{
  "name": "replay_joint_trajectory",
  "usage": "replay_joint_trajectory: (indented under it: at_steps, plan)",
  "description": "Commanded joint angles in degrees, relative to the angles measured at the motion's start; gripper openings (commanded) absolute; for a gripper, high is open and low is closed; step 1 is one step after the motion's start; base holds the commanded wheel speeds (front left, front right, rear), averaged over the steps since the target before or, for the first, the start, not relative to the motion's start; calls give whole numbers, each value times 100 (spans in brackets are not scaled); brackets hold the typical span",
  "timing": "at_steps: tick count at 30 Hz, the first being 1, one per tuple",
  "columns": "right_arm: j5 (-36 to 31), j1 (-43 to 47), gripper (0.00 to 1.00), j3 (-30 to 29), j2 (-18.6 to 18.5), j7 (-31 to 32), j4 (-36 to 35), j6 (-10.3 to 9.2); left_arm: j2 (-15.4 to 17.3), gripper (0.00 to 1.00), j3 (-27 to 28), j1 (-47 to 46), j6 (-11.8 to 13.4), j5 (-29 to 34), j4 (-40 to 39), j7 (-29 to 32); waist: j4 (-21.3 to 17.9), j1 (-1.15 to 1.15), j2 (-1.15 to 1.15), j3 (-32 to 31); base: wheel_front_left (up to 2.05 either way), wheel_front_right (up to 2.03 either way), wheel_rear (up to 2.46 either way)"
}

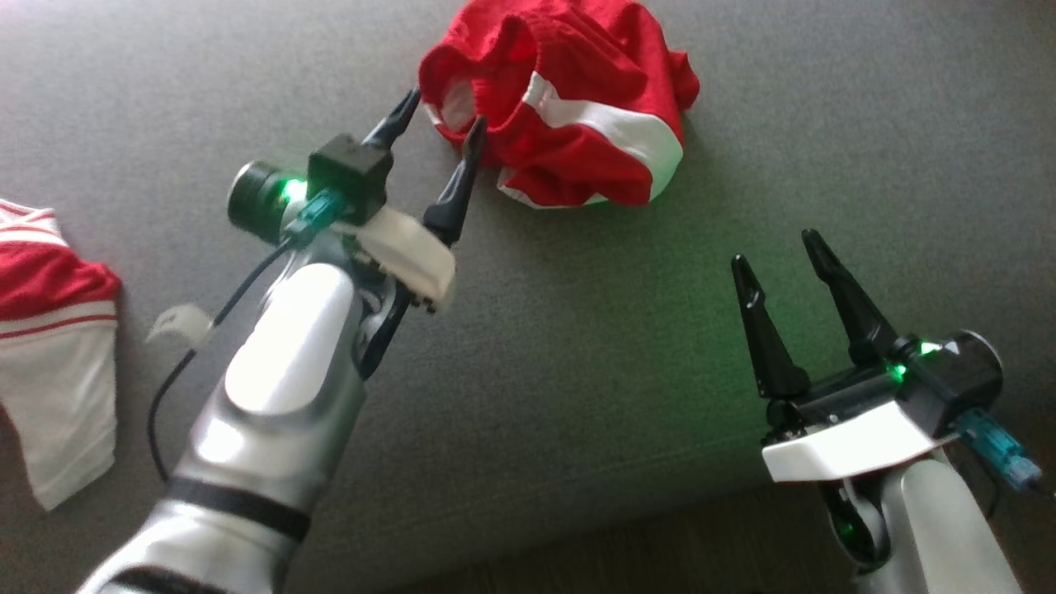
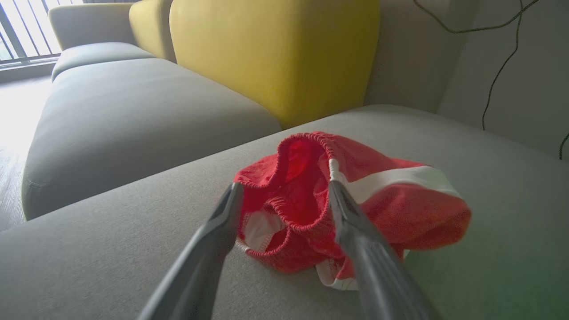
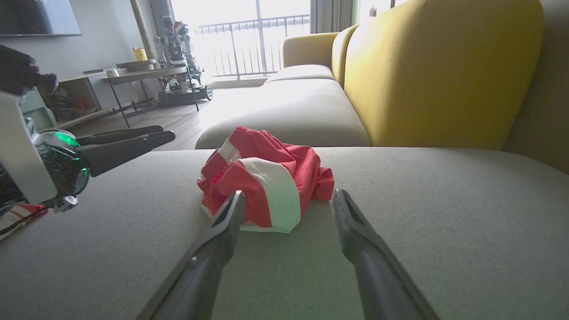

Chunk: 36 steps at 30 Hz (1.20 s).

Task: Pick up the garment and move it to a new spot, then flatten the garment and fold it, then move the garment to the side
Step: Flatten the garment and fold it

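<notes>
Left gripper (image 1: pixel 444 110) jaws apart, flanking near-left edge of crumpled red shorts (image 1: pixel 577 91) to grab | right gripper (image 1: pixel 774 247) apart, idle, near right

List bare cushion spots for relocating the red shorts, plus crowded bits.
Free: grey seat cushion between the red shorts and the right pincer; also the far stretch between the shorts and the red-and-white garment at the robot's left. Crowded: the shorts' waistband, where the open left pincer sits, and the left edge by that garment.
</notes>
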Motion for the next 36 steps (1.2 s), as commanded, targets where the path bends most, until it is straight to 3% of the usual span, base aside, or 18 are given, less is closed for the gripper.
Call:
replay_joint_trajectory:
  at_steps: [1, 17, 18, 19, 21, 22, 23, 29, 32, 33, 36]
  plan:
    - [26, -135, 100, 127, -43, -55, -215, -1, 69, 100, 66, -247, -15, -39, -81, -30, -76, -1, 0, 145, 0, 0, 0]
    - [213, -451, 100, 67, -43, -55, -265, -1, 69, 100, -1037, -1677, -81, -288, 959, -9, -284, -1, 0, 746, 0, 0, 0]
    - [231, -461, 100, 58, -43, -55, -262, -1, 69, 93, -1093, -1713, -82, -308, 1012, -8, -302, -1, 0, 752, 0, 0, 0]
    - [250, -468, 100, 46, -43, -55, -261, -1, 69, 78, -1165, -1748, -84, -323, 1061, -4, -318, -1, 0, 756, 0, 0, 0]
    - [277, -477, 100, 30, -43, -55, -262, -1, 69, 35, -1304, -1819, -86, -358, 1154, 21, -346, -1, 0, 764, 0, 0, 0]
    - [290, -480, 100, 26, -43, -55, -261, -1, 69, 7, -1405, -1851, -87, -375, 1185, 33, -358, -1, 0, 768, 0, 0, 0]
    - [302, -483, 100, 22, -43, -55, -257, -1, 69, 0, -1502, -1886, -87, -388, 1227, 56, -368, -1, 0, 766, 0, 0, 0]
    - [377, -498, 100, 24, -43, -55, -226, -1, 70, 0, -1817, -2048, -89, -705, 1215, 55, -432, -1, 0, 702, 0, 0, 0]
    - [451, -522, 100, 37, -43, -55, -226, -1, 70, 0, -1905, -2166, -89, -1441, 910, 216, -502, -1, 0, 624, 0, 0, 0]
    - [509, -534, 100, 55, -43, -55, -218, -1, 70, 0, -1955, -2343, -89, -1946, 684, 459, -565, -1, 0, 559, 0, 0, 0]
    - [614, -534, 100, 77, -43, -55, -212, -1, 131, 0, -1937, -2695, -89, -2635, 340, 858, -678, -1, 0, 447, 0, 0, 0]
